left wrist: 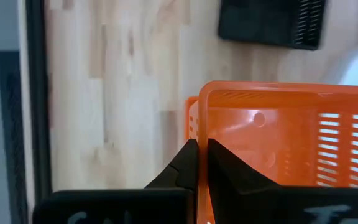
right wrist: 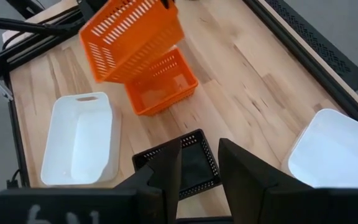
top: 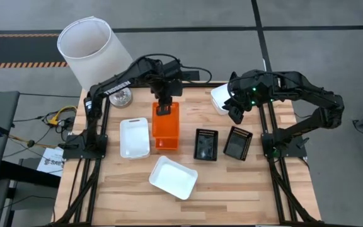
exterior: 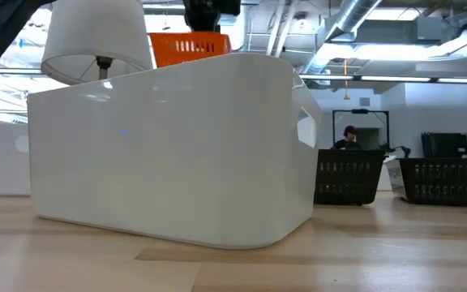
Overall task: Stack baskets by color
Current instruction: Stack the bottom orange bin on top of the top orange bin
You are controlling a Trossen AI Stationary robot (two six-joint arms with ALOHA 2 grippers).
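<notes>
My left gripper point(top: 163, 108) is shut on an orange slotted basket point(right wrist: 135, 37) and holds it in the air over a second orange basket point(right wrist: 160, 87) that rests flat on the table. Two white baskets point(top: 134, 137) point(top: 173, 178) lie on the near left and near middle. Two black baskets point(top: 206, 145) point(top: 237, 143) sit on their bottoms to the right. My right gripper point(right wrist: 201, 168) hangs open high over the far right, above a third white basket point(top: 221, 98), with nothing between its fingers. My left gripper pinches the held orange basket's end wall at its rim point(left wrist: 202, 121), one finger inside the basket and one outside. The fingers point(left wrist: 225, 171) come from above, pointing down. The basket hangs tilted below them, clear of the orange basket beneath.
A big white lampshade point(top: 90, 47) stands off the table's far left corner, with a small metal object point(top: 121, 96) beside it. In the low view the near white basket point(exterior: 177, 154) blocks most of the table. Bare wood lies along the near edge.
</notes>
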